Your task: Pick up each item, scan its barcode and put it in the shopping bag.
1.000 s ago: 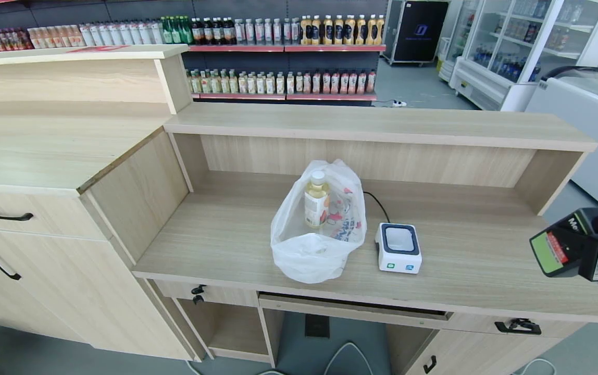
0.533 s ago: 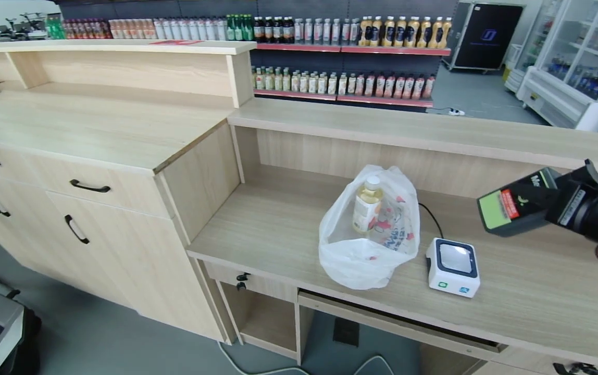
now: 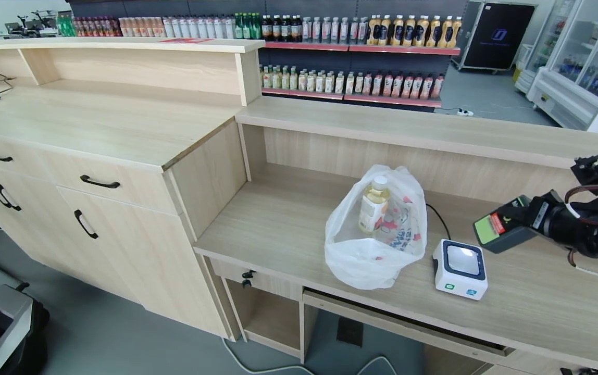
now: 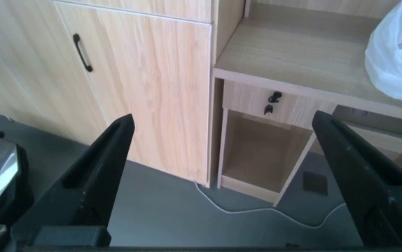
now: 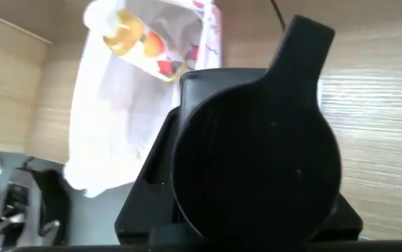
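Now the dark box [image 3: 502,229] with the green end, clamped in my right gripper [image 3: 541,221], hangs above the counter [image 3: 288,224] near the scanner [image 3: 460,268], on the side away from the shopping bag [image 3: 377,250]. Over the last second it has come in toward the scanner and dropped lower, so I judge the barcode pass is close. A juice bottle [image 3: 373,211] already stands in the bag beside the scanner. My left gripper [image 4: 223,119] gapes wide, empty, well apart from the scanner.
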### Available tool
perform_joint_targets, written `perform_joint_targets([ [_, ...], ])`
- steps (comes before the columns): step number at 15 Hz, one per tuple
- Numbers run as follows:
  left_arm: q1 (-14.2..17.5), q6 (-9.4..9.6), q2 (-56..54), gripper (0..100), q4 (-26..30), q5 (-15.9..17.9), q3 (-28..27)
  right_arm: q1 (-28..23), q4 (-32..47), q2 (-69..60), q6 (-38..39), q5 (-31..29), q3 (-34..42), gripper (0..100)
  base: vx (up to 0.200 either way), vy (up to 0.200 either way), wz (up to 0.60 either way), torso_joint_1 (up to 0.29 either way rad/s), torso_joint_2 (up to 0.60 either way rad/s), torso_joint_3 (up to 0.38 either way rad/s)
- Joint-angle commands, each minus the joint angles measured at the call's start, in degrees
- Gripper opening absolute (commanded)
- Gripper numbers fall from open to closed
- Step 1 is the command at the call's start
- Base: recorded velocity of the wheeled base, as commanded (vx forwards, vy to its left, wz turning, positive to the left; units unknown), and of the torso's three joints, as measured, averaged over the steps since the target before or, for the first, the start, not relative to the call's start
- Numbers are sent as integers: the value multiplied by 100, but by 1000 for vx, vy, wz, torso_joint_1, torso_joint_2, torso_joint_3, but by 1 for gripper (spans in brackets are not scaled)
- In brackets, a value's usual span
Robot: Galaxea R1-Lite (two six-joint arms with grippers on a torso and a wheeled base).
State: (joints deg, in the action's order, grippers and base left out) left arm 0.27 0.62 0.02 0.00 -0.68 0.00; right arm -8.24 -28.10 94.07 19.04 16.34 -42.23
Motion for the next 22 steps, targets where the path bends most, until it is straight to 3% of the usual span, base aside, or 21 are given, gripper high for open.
perform_joint_targets([
  [1,0,-1,-2,100,0,-2,0,-301,15,515,-217,423,30,0,0,0,0,0,0,0],
  [4,0,8,-2,100,0,-2,0,-485,50,726,-243,1117,-189,0,0,0,0,0,0,0],
  [9,0,8,-2,100,0,-2,0,-740,59,1192,-401,1390,-523,0,0,0,0,0,0,0],
  [22,0,-1,-2,100,0,-2,0,-688,50,1913,-832,2058,-857,0,0,0,0,0,0,0],
])
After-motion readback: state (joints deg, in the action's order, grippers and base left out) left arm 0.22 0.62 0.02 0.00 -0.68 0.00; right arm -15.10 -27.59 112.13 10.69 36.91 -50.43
